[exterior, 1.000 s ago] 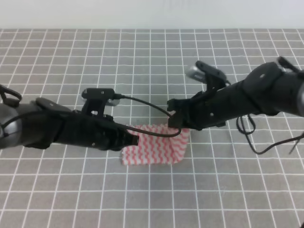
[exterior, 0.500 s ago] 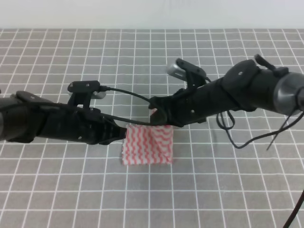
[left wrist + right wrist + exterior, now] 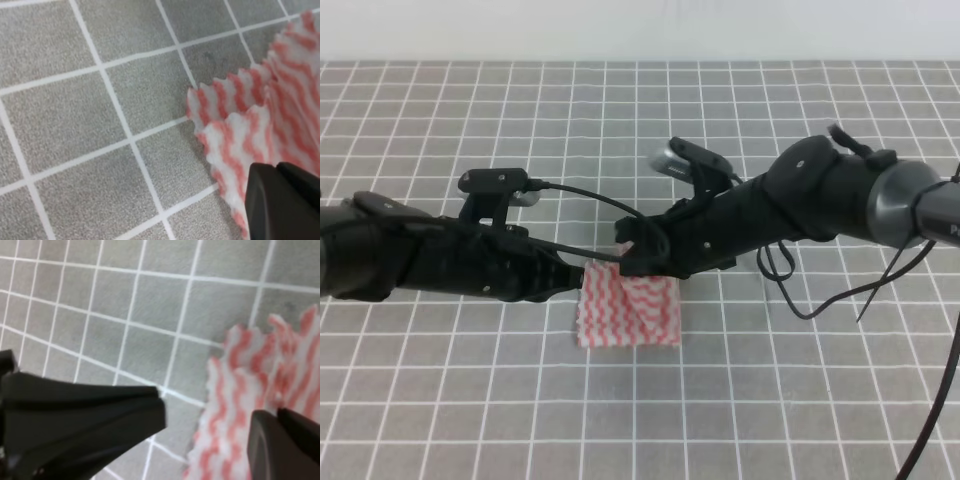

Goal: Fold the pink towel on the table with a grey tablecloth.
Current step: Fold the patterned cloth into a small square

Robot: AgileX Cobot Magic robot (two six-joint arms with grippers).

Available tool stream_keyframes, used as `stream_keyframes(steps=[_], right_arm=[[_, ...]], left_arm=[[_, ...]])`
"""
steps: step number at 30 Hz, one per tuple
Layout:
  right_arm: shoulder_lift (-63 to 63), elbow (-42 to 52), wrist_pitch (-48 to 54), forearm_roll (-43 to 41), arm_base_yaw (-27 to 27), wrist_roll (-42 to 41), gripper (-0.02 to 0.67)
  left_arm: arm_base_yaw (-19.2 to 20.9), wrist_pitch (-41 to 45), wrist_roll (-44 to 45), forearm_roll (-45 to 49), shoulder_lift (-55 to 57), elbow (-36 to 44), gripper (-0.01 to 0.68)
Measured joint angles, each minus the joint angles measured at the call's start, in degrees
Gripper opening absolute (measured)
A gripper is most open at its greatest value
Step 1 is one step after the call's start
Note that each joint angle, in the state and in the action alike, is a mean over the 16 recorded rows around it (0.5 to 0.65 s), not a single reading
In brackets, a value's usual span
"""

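The pink towel lies doubled over on the table with a grey tablecloth, a little left of centre. My left gripper sits at the towel's upper left corner. In the left wrist view its fingers are shut on the zigzag cloth. My right gripper has reached across to the towel's top edge, close to the left one. In the right wrist view its fingers are pressed together on the towel, and the left gripper's black body shows beside it.
Both black arms lie low over the middle of the table, with a cable looping from the left wrist camera and more cables hanging under the right arm. The grey grid cloth surrounds the towel on all sides.
My right gripper has swung left with the towel's right edge, laying it over toward the left side, so the towel looks narrower. The left arm shifted slightly left and then held.
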Motion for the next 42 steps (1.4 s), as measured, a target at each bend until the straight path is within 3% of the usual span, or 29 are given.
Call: stream_keyframes(steps=[42], right_arm=[[3.4,-2.3,1.3,2.5,0.9,-0.2,-0.006]], left_arm=[[0.0,-1.2,0.0,0.0,0.0,0.0,-0.003]])
